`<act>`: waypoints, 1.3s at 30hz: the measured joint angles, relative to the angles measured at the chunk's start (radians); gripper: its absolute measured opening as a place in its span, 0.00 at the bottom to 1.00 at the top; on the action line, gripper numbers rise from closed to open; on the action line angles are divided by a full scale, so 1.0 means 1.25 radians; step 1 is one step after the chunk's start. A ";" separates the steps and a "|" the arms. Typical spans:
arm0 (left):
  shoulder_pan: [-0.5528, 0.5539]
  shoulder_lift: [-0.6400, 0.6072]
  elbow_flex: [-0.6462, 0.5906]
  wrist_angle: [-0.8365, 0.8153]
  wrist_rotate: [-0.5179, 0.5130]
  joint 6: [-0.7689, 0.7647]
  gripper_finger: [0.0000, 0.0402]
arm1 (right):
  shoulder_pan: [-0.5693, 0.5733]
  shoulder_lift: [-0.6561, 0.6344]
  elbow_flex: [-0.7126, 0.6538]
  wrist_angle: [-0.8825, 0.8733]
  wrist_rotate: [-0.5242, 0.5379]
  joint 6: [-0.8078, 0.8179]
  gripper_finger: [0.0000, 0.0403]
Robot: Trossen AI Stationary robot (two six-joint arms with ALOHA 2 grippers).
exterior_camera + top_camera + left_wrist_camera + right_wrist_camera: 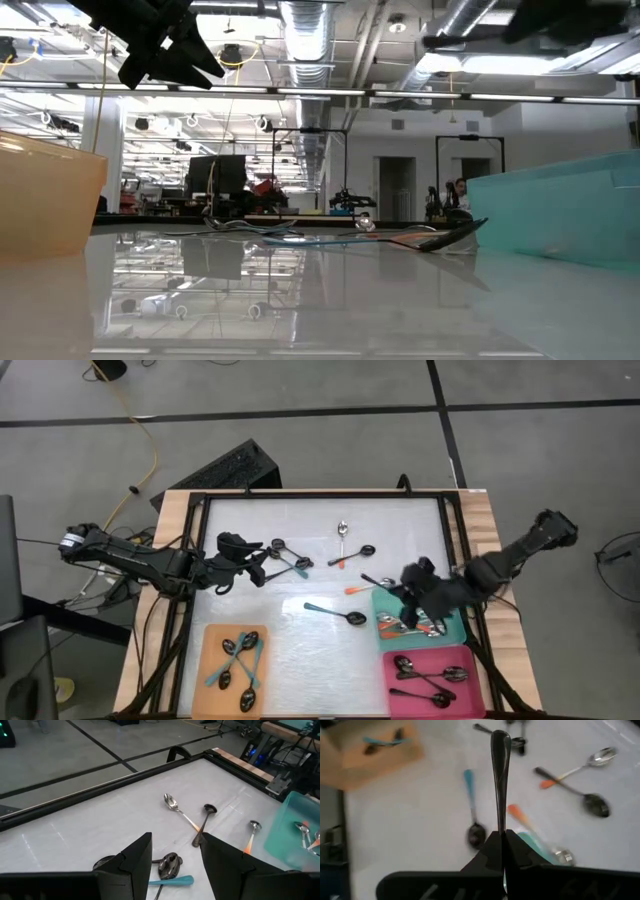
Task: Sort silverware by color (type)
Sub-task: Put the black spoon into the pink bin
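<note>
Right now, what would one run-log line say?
left gripper: open above teal-handled spoon | right gripper: shut on black spoon, above teal tray | sorting unfinished

— What sits on my table apart from the job itself?

— Three flat plastic trays along the near edge: an orange tray [262, 635] at my left, a teal tray [456, 628] at my right, and a pink tray [476, 678] just in front of the teal one. All rest on a glossy white tabletop [400, 525] inside a black metal frame [320, 494], with a pale wooden border [170, 520] outside it.

— And off the table?

— A black box [225, 468] lies on the grey floor beyond the far edge; a yellow cable [150, 445] trails near it.
</note>
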 joint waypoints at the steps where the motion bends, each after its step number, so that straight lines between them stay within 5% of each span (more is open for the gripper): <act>1: 0.000 0.000 0.000 0.000 0.000 0.000 0.38 | 0.033 0.000 0.000 -0.004 0.013 0.029 0.01; 21: 0.000 0.000 0.000 0.000 0.000 0.000 0.38 | 0.538 0.224 0.000 -0.005 0.041 0.732 0.02; 29: 0.000 0.000 0.000 0.000 0.000 0.000 0.38 | 0.592 0.359 0.000 0.028 0.034 0.872 0.02; 39: 0.000 0.000 0.000 0.000 -0.004 0.000 0.38 | 0.581 0.494 0.000 0.120 -0.124 0.906 0.02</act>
